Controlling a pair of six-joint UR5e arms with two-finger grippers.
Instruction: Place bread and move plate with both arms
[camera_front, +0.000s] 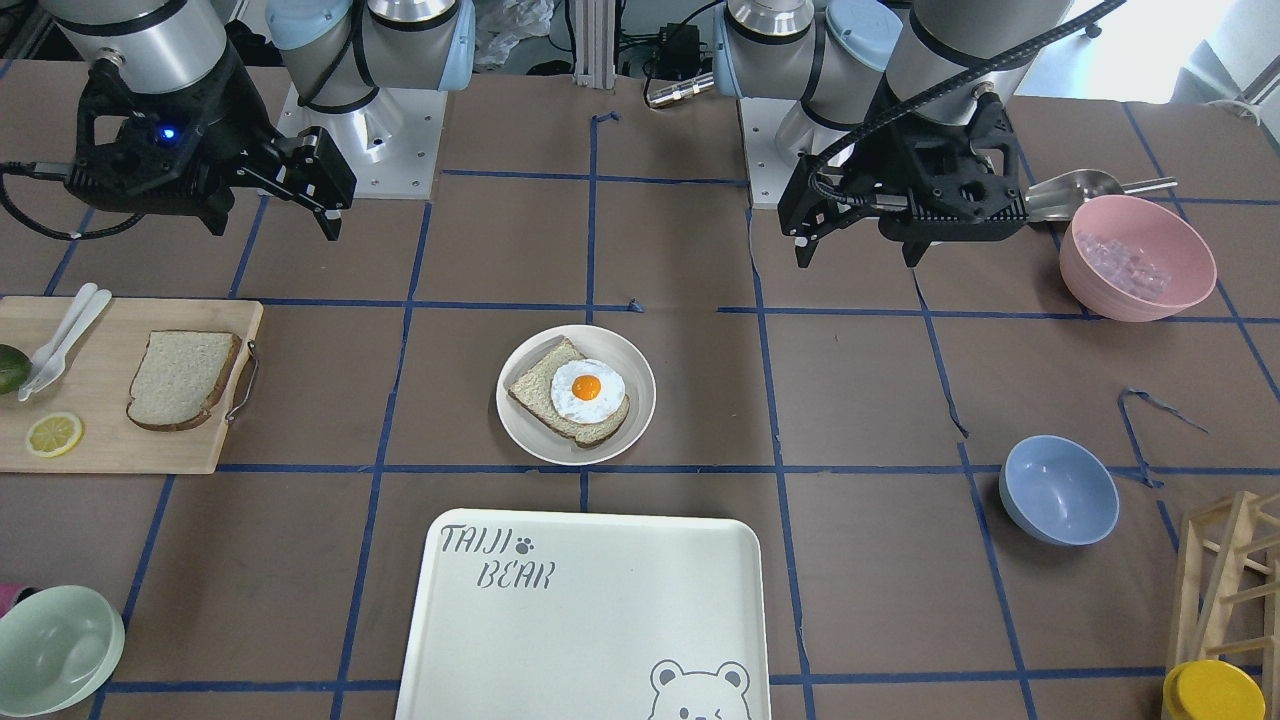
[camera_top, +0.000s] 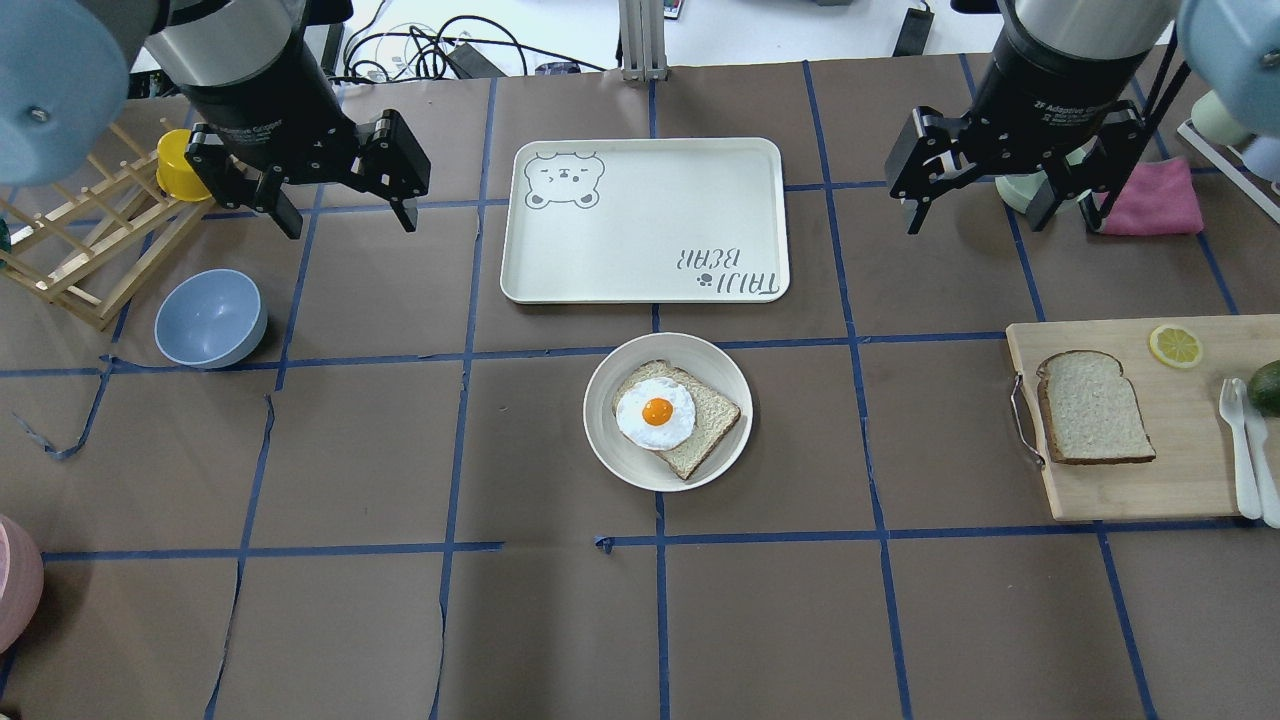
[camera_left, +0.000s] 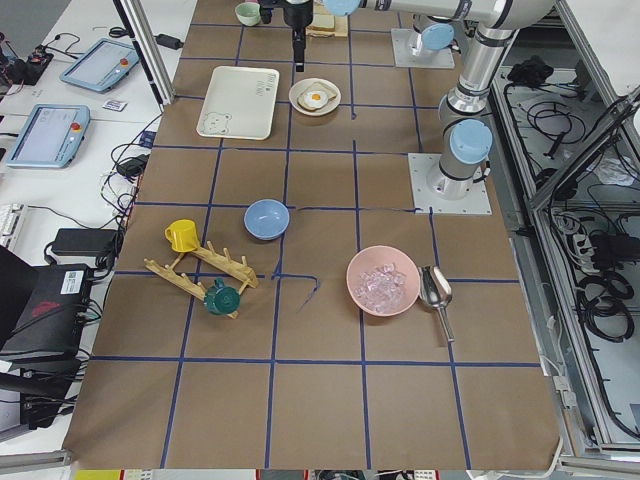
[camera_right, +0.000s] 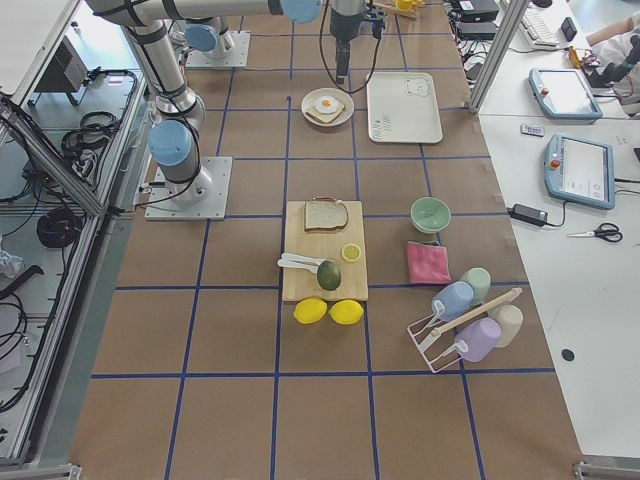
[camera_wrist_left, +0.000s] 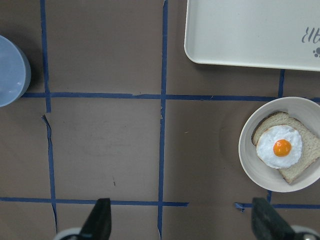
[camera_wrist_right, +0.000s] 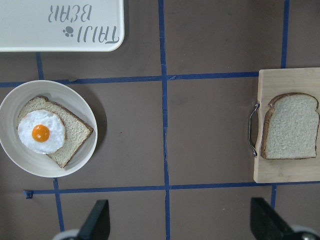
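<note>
Reading the overhead view with 12 o'clock at the table's far edge, your left gripper (camera_top: 347, 215) hangs above the brown table with its two black fingers (camera_wrist_left: 101, 220) spread wide and nothing between them. A blue bowl (camera_top: 210, 318) sits at its 8 o'clock, well apart.

The plate (camera_top: 605, 440) is round, shallow and off-white with a raised rim. It rests on the table just below the white tray (camera_top: 645, 250), at about 4 o'clock from the left gripper and well clear of its fingers. On it lies a bread slice (camera_top: 705, 420) topped with a fried egg (camera_top: 655, 412).

Your right gripper (camera_top: 975, 218) also hovers over the table, its jaws fully apart and empty. The plate is at its 8 o'clock, well apart.

The bread (camera_top: 1093, 408) is a squarish slice with a pale, speckled crumb and a thin brown crust, its rounded top pointing to roughly 12 o'clock. It lies flat on a wooden cutting board (camera_top: 1100, 490), just beside the metal handle (camera_top: 1022, 420) on the board's 9 o'clock edge. From the right gripper it is at about 5 o'clock, and neither finger touches it. In the right wrist view it shows above the right-hand finger (camera_wrist_right: 265, 220), with bare table and board between them. A lemon slice (camera_top: 1175, 346) lies at the bread's 1 o'clock, and white cutlery (camera_top: 1245, 450) lies at its 3 o'clock.
</note>
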